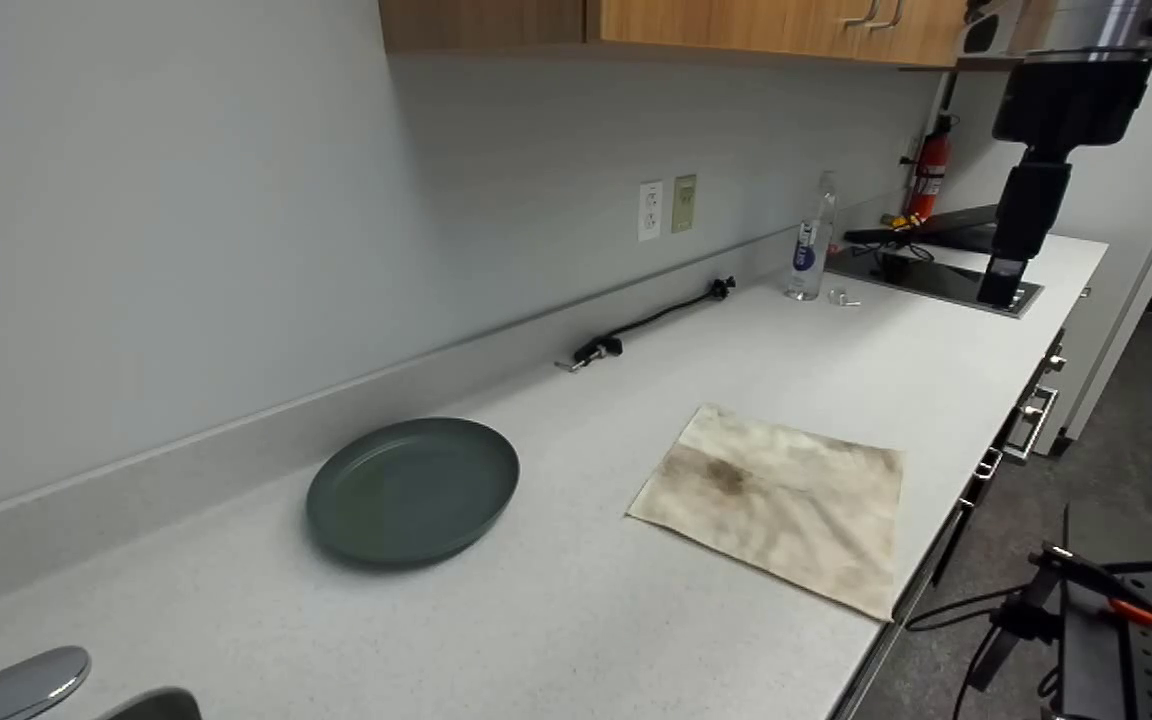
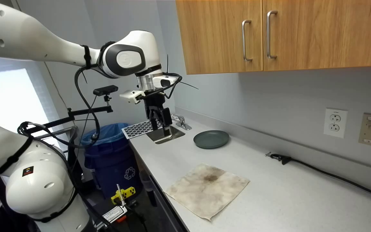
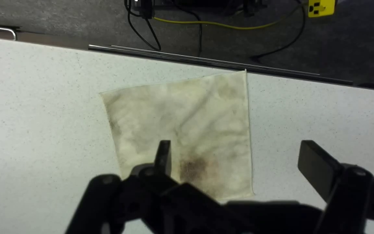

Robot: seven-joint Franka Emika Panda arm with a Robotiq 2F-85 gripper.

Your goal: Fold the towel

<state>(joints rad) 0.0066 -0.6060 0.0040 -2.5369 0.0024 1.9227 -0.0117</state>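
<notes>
The towel (image 1: 776, 500), a beige cloth with brownish blotches and one dark stain, lies spread flat on the white counter in both exterior views. One of its corners reaches the counter's front edge. In the wrist view the towel (image 3: 187, 113) fills the middle, and its lower part is partly covered by my gripper (image 3: 235, 144). The jaws stand wide apart with nothing between them. One finger (image 3: 163, 156) appears over the cloth, the opposite one over bare counter. In an exterior view my gripper (image 2: 160, 128) hangs well above the counter, pointing down, apart from the towel.
A dark green plate (image 1: 413, 490) sits near the wall. Along the backsplash runs a black flexible clamp arm (image 1: 656, 318), with a clear bottle (image 1: 808, 255) farther along. A sink (image 2: 172, 133) is set into the counter. Wooden cabinets (image 2: 221, 38) hang overhead.
</notes>
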